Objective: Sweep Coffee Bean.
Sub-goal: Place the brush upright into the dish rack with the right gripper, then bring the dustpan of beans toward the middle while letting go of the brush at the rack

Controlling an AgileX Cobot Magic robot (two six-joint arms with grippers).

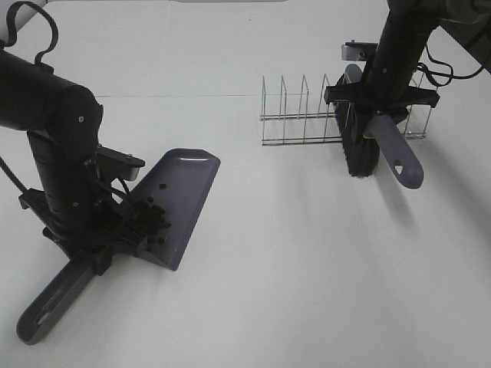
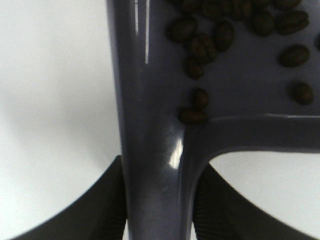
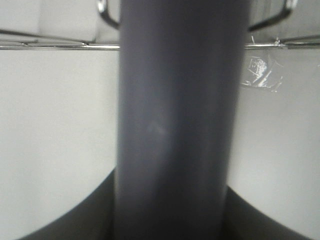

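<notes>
Coffee bean (image 2: 202, 47) cluster in dustpan (image 2: 150, 100), just beyond left gripper (image 2: 162, 210) jaws, clenched on pan handle. Right gripper (image 3: 170, 220) jaws clamp brush (image 3: 175, 100). We judge any pan tilt toward open lip spills beans.

Bright, even light from overhead washed the white tabletop (image 1: 307, 291) almost to overexposure; shadows were soft and faint. In the left wrist view, white glare streaked the glossy dustpan (image 2: 150, 150), and the coffee beans (image 2: 202, 47) looked slightly soft. The right wrist view was blurred, the brush (image 3: 175, 125) too close for focus
</notes>
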